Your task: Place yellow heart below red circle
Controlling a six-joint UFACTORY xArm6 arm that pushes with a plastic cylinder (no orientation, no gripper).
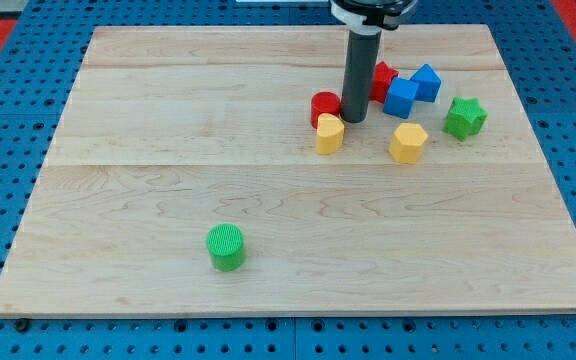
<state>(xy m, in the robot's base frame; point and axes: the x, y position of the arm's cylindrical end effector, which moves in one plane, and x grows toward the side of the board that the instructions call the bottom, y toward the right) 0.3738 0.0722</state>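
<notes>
Rod upright; we see my tip (354,119) touching red circle (324,106), yellow heart (329,133) just below it. No hand fitted. Wooden desk (168,200) on blue pegboard (8,100).

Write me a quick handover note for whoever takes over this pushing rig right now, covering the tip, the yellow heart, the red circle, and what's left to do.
My tip is down on the board, just to the view's right of the red circle and above-right of the yellow heart.
The yellow heart sits directly below the red circle, close to or touching its lower edge.
Done: the heart looks essentially in place under the circle.
Left: confirm the placement and move the tip away without nudging either block.
Nearby: a red block behind the rod, two blue blocks, a yellow hexagon, a green star; a green cylinder sits alone at lower left.
</notes>
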